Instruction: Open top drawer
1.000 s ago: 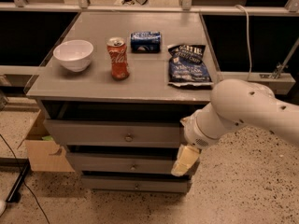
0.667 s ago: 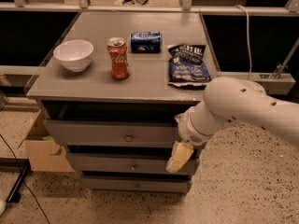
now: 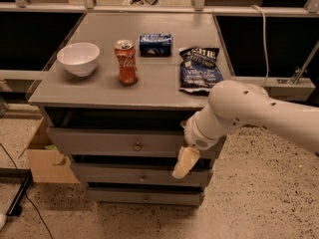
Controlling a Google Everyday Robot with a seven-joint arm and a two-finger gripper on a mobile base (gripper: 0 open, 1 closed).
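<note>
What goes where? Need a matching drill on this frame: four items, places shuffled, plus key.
1. white bowl
2. red can
3. chip bag
4. gripper

A. right side of the cabinet top
B. below and right of the top drawer knob
C. left end of the cabinet top
D. upright, just right of the white bowl

Pairs: 1-C, 2-D, 3-A, 4-B

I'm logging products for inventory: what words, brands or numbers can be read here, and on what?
Red can: white script, too blurred to read.
Blue can: lettering too blurred to read.
Dark chip bag: white lettering, too blurred to read.
Top drawer, and the pincer hanging before its lower right edge: no text.
</note>
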